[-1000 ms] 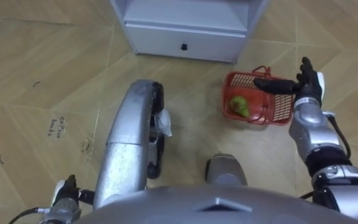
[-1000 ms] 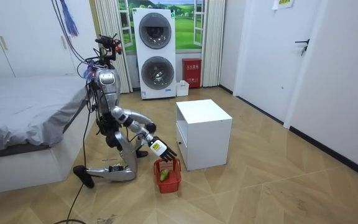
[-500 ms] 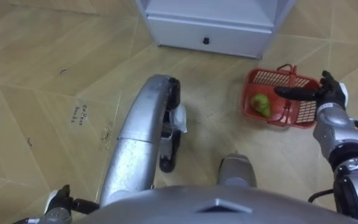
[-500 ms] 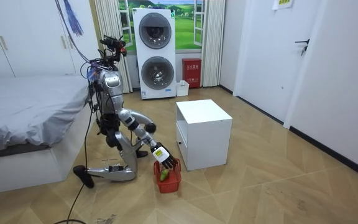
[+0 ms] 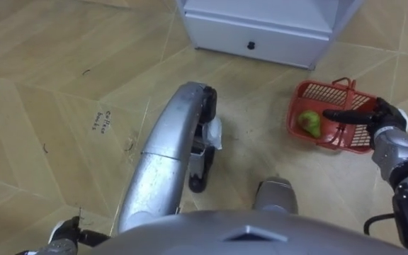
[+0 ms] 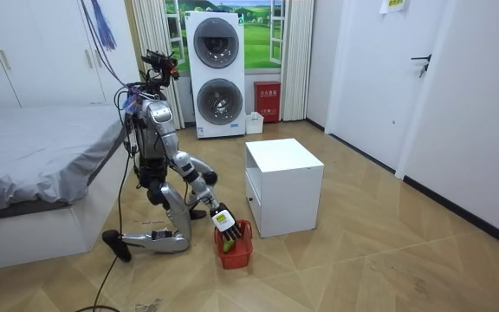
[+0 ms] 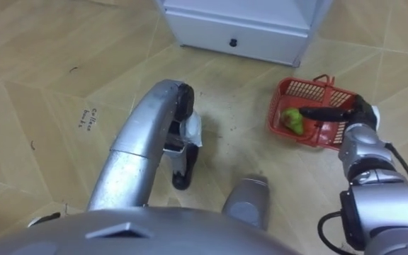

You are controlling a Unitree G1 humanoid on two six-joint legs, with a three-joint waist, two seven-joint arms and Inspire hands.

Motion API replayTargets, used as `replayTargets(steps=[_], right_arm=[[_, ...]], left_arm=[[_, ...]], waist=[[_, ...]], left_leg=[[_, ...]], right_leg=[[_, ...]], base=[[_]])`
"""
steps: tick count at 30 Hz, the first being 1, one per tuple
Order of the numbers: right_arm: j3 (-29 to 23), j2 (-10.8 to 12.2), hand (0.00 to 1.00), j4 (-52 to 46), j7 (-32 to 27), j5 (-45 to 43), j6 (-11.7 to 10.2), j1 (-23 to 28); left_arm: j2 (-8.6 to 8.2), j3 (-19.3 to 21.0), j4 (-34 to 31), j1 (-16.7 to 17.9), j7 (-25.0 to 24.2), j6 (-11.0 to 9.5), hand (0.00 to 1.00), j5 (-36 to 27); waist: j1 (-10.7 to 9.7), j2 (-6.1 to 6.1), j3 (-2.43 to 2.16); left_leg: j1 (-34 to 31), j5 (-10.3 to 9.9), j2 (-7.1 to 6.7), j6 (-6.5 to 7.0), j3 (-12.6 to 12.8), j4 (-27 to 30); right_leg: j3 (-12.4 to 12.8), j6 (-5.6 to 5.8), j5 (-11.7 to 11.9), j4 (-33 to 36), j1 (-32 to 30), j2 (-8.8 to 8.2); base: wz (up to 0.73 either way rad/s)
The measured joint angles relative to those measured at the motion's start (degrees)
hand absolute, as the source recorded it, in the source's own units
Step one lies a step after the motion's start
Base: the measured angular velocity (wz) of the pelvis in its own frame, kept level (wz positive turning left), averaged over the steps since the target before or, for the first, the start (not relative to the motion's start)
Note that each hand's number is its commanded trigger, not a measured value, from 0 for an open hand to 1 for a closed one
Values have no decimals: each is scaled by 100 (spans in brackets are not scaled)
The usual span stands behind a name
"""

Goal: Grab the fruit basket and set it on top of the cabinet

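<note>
Hovering over the red plastic mesh basket (image 5: 316, 92), the right hand (image 5: 382, 122), fingers straight and empty, should curl under its handle (image 5: 344, 81) before lifting.

Bright even indoor light, soft shadows, mild sheen on floor (image 6: 388, 260)

— The eye views?
— From the head, close, straight down on the floor (image 5: 48, 71).
— The room view?
— Far off, facing the robot; all share the basket (image 6: 236, 249) and cabinet (image 6: 284, 186).
</note>
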Motion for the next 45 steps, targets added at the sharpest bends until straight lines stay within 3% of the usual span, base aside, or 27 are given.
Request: replayTargets(steps=[6, 14, 22, 23, 24, 25, 28, 45], right_arm=[[217, -153, 0, 154, 228, 12, 12, -3], [319, -152, 0, 299, 528, -24, 33, -5], [451, -152, 1, 350, 638, -25, 68, -36], [451, -152, 49, 348, 666, -24, 70, -36], [451, -152, 62, 347, 695, -24, 78, -37], [451, -152, 100, 347, 710, -24, 86, -40], [453, -152, 100, 343, 761, -24, 181, -108], [636, -78, 100, 321, 746, -52, 192, -234]], left_arm=[[21, 4, -8, 22, -206, 88, 0, 5], [21, -14, -8, 21, -381, 122, 0, -2], [21, -18, -7, 20, -382, 165, 0, -3], [21, -59, -8, 12, -382, 168, 0, -4], [20, -99, -14, 9, -382, 169, 0, -4], [20, -113, -14, 9, -382, 169, 0, -5], [20, -155, -13, 9, -382, 196, 0, -5], [20, -170, -14, -159, -604, 271, 0, -16]], waist=[[127, 26, 0], [170, 93, -33], [263, 153, -26], [296, 164, -20], [318, 168, -16], [328, 176, -17], [347, 195, -23], [338, 196, -13]], left_leg=[[-19, 3, 53, -6, 10, 3], [-138, 47, 66, -14, 16, 18], [-266, 153, 76, -3, 26, 9], [-267, 160, 75, -4, 27, 7], [-270, 165, 77, -6, 27, 7], [-271, 165, 79, -5, 29, 6], [-294, 171, 87, 4, 48, -1], [-335, 183, 165, 30, 111, 12]], right_leg=[[78, 3, -2, 32, -85, 32], [67, 45, -22, 110, -217, 40], [83, 64, -32, 225, -352, 35], [83, 64, -32, 233, -354, 33], [88, 64, -32, 239, -360, 34], [93, 64, -32, 240, -362, 34], [117, 64, -32, 247, -402, 22], [233, 65, -32, 309, -515, 23]], base=[[-4], [0], [1], [0], [0], [0], [0], [-1]])
